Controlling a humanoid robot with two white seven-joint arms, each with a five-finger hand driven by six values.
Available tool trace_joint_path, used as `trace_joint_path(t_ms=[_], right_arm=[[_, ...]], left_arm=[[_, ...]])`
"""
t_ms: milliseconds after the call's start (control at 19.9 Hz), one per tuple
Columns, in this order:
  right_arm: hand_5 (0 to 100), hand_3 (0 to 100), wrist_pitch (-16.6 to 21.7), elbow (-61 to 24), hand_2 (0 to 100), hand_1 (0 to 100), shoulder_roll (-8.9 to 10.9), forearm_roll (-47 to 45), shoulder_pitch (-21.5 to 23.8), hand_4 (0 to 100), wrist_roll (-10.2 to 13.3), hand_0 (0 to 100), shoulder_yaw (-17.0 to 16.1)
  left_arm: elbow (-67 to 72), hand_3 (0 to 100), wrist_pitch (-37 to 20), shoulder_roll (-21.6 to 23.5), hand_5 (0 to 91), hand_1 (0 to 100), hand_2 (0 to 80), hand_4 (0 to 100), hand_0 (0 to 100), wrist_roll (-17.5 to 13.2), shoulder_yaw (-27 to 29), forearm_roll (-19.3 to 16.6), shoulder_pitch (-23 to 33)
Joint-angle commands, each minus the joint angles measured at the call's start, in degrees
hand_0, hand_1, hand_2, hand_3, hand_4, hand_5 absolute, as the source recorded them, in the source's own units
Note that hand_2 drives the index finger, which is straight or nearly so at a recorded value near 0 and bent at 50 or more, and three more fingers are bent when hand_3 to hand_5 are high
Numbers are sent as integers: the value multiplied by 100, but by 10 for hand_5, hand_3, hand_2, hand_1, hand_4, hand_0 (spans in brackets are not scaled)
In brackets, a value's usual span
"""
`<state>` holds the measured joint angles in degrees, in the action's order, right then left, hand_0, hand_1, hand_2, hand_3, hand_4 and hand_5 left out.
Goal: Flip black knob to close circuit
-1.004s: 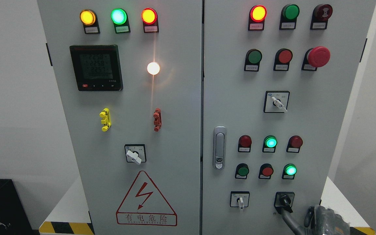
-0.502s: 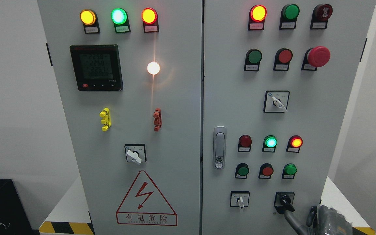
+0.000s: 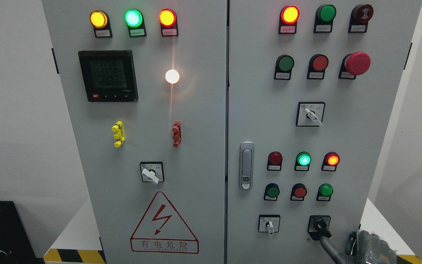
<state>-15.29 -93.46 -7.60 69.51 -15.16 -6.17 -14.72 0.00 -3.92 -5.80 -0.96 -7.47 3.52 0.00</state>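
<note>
At the bottom right edge of the view, the robot's grey right hand [image 3: 370, 247] reaches in, one dark grey finger stretched up and left so its tip touches the black rotary knob [image 3: 319, 227], which sits in a black square plate at the lower right corner of the right door of the tall grey metal cabinet [image 3: 203, 110]. How the other fingers stand I cannot tell; nothing is clamped. The knob's pointer leans down to the right. Just above it, a small round red lamp [image 3: 332, 160] glows beside a lit green one, so the flip itself looks done or nearly so. The next move probably calls for easing the finger clear without dragging the knob back.
</note>
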Motion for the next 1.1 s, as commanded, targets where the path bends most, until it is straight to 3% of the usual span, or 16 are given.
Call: trace_joint_path(t_ms=[0,552,1054], right_arm=[[969,1000,26,-6,836,119,-4,-8,13,889,11,0,-13],[969,1000,61,-32,836,118,-13,-25,57,887,63,0,101],[967,1000,70,-23,835,120,-13,-52,101,886,90,0,409]], left_arm=[[-132,0,-4,0,0,556,0,0,120,0,0,0,123],[-132,0,-4,0,0,556,0,0,120,0,0,0,123],[-132,0,-4,0,0,556,0,0,120,0,0,0,123]])
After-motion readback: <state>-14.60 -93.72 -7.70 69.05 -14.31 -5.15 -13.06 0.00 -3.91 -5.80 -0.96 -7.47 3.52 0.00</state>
